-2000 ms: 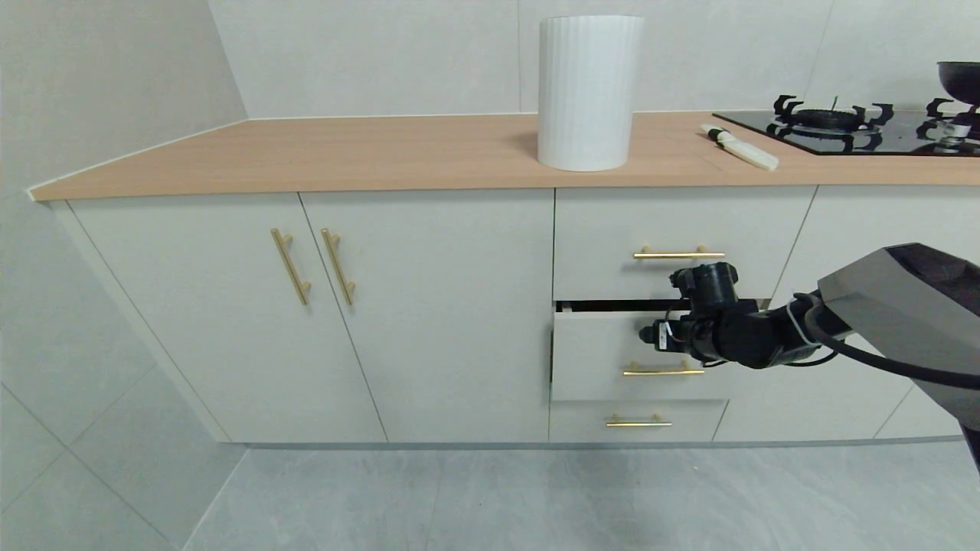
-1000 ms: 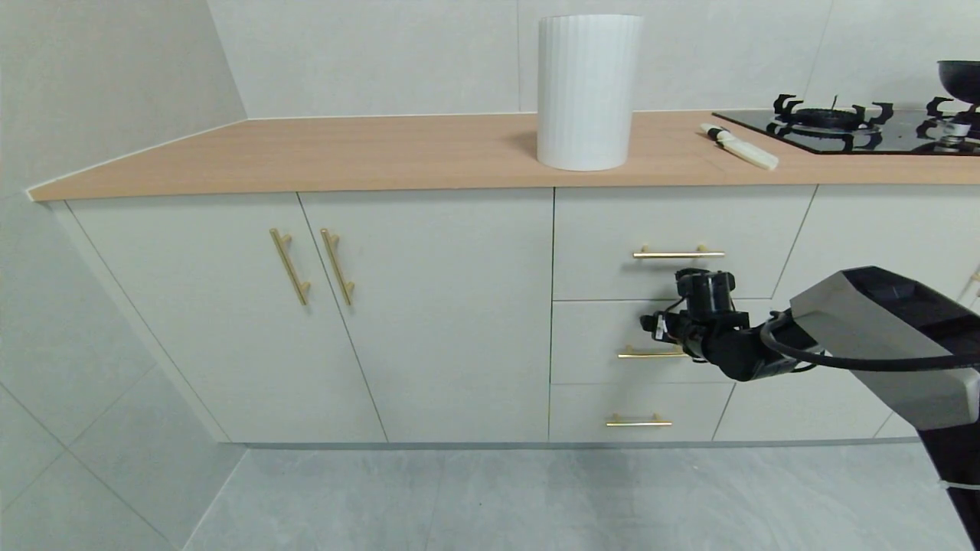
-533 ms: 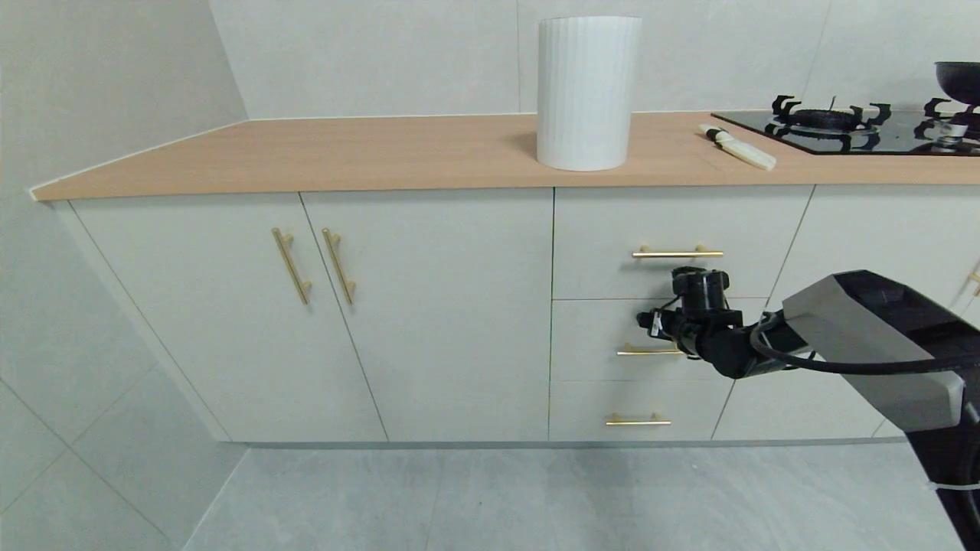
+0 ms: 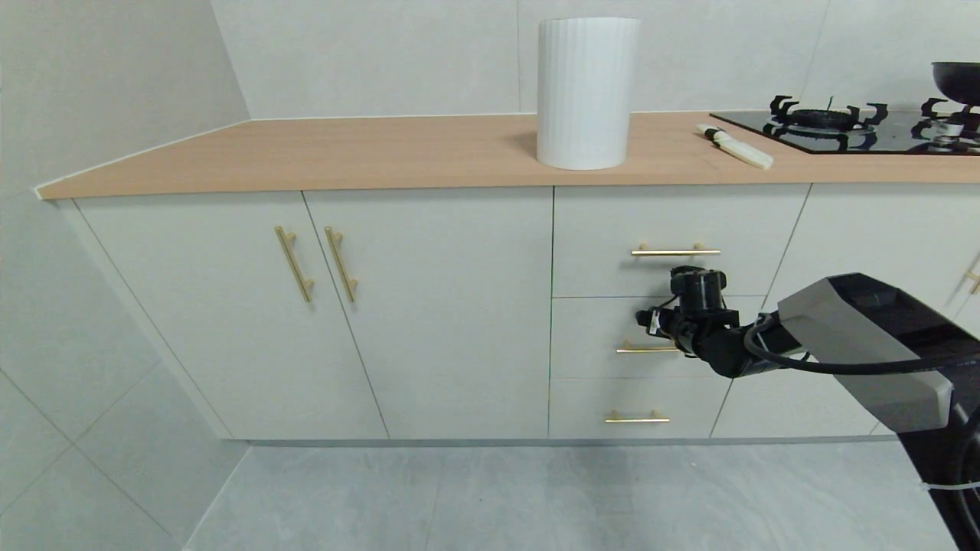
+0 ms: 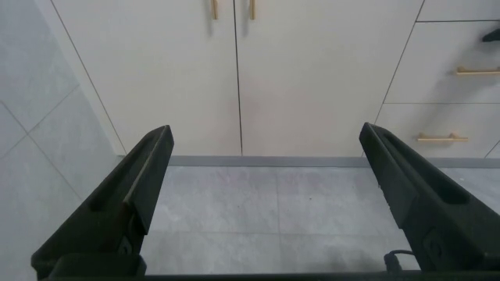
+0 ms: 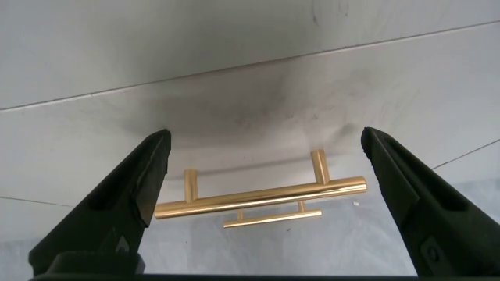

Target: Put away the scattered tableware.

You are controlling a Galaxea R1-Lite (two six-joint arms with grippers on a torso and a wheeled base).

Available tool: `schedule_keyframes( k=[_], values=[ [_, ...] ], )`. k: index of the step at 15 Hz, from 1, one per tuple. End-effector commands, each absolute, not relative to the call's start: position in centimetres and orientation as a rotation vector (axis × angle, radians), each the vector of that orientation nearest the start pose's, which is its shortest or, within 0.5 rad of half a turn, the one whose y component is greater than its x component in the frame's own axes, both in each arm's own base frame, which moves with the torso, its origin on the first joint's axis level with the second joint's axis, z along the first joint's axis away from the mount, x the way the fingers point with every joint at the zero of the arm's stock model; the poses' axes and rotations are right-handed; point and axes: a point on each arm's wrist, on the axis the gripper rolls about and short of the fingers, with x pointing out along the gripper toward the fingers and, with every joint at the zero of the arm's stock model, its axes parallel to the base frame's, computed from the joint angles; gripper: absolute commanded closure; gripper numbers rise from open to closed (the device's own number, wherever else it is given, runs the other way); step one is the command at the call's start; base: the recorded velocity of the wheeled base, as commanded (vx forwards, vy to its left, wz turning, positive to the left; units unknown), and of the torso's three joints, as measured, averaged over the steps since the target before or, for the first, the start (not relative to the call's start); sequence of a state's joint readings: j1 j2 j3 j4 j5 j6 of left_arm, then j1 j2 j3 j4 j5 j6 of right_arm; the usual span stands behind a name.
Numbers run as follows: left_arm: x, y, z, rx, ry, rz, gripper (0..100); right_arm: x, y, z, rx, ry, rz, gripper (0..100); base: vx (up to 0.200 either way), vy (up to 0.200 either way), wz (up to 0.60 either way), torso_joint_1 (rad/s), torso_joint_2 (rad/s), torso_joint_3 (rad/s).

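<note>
A cream-coloured knife (image 4: 733, 146) lies on the wooden countertop (image 4: 344, 153) beside the stove. My right gripper (image 4: 661, 327) is held against the front of the middle drawer (image 4: 589, 337), which sits flush with the cabinet. In the right wrist view this gripper (image 6: 264, 152) is open, its fingers (image 6: 133, 203) wide on either side of the drawer's gold handle (image 6: 262, 197) and apart from it. My left gripper (image 5: 266, 136) is open and empty, hanging low over the grey floor (image 5: 258, 218) in front of the cabinet doors.
A tall white ribbed cylinder (image 4: 587, 92) stands on the counter above the drawers. The black gas stove (image 4: 842, 126) with a dark pan (image 4: 957, 76) is at the far right. Two cabinet doors with gold handles (image 4: 318, 264) are to the left of the three drawers.
The middle drawer, open two seconds ago, is now shut. My right gripper moved forward with it toward the cabinet. The head view shifted slightly.
</note>
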State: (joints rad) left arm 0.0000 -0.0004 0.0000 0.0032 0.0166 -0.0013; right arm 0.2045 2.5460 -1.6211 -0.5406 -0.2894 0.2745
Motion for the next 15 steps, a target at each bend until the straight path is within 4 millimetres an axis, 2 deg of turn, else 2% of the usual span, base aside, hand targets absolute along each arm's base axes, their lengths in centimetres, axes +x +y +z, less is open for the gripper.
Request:
schedule_keyframes(
  k=[1,4,6,8,12,15],
  values=[
    [-2.3,0.0,7.5,-0.002,0.003,0.017,0,49.8,9.6,3.8,0.178,0.357,-0.137,0,0.000,0.000,0.00,0.000,0.00,0.000],
    [-2.3,0.0,7.5,-0.002,0.003,0.017,0,48.7,9.3,4.6,0.169,0.383,-0.135,0,0.000,0.000,0.00,0.000,0.00,0.000],
    [-2.3,0.0,7.5,-0.002,0.003,0.017,0,46.2,9.2,6.7,0.168,0.424,-0.090,0,0.000,0.000,0.00,0.000,0.00,0.000],
    [-2.3,0.0,7.5,-0.002,0.003,0.017,0,42.8,8.8,10.0,0.173,0.422,-0.059,0,0.000,0.000,0.00,0.000,0.00,0.000],
    [-2.3,0.0,7.5,-0.002,0.003,0.017,0,33.9,6.7,17.6,0.199,0.315,-0.062,0,0.000,0.000,0.00,0.000,0.00,0.000],
    [-2.3,0.0,7.5,-0.002,0.003,0.017,0,24.2,5.6,22.9,0.196,0.157,-0.014,0,0.000,0.000,0.00,0.000,0.00,0.000]
  ],
)
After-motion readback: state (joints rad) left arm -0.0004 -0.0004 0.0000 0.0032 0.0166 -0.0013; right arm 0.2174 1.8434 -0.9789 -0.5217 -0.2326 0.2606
